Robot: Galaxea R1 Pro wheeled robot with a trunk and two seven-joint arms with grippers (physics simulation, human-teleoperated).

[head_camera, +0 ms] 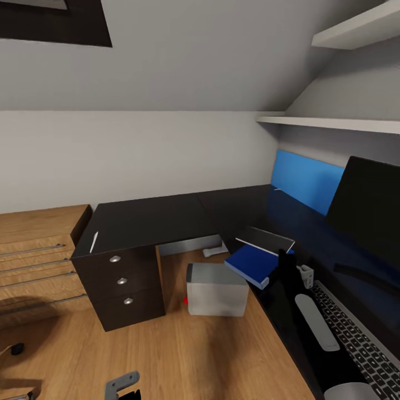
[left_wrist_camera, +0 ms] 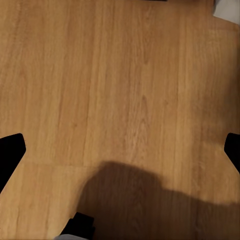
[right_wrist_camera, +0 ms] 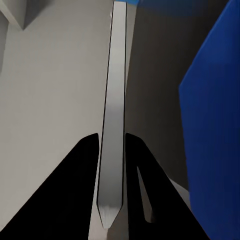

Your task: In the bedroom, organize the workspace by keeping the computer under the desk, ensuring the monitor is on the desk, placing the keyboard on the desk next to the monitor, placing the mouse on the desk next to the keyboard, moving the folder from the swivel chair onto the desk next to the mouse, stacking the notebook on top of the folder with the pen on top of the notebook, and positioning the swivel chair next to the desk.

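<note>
My right gripper [head_camera: 285, 256] [right_wrist_camera: 111, 137] is shut on the edge of the thin grey notebook [head_camera: 265, 238] [right_wrist_camera: 115, 100]. It holds the notebook just above the blue folder [head_camera: 251, 265] [right_wrist_camera: 215, 125], which lies at the black desk's [head_camera: 233, 208] front edge. The monitor [head_camera: 369, 208] stands on the desk at the right, with the keyboard [head_camera: 355, 333] in front of it. The grey computer [head_camera: 216, 290] sits on the floor by the desk. The white pen [head_camera: 93, 242] lies on the dark drawer unit [head_camera: 119, 283]. My left gripper [head_camera: 122, 384] [left_wrist_camera: 120, 150] hangs open over the wood floor. I cannot make out the mouse.
A light-wood drawer chest [head_camera: 33, 250] stands at the left wall. A black castor [head_camera: 16, 349] of the swivel chair shows at the lower left. White shelves [head_camera: 333, 122] jut out above the desk. Wood floor [head_camera: 183, 355] lies between me and the drawer unit.
</note>
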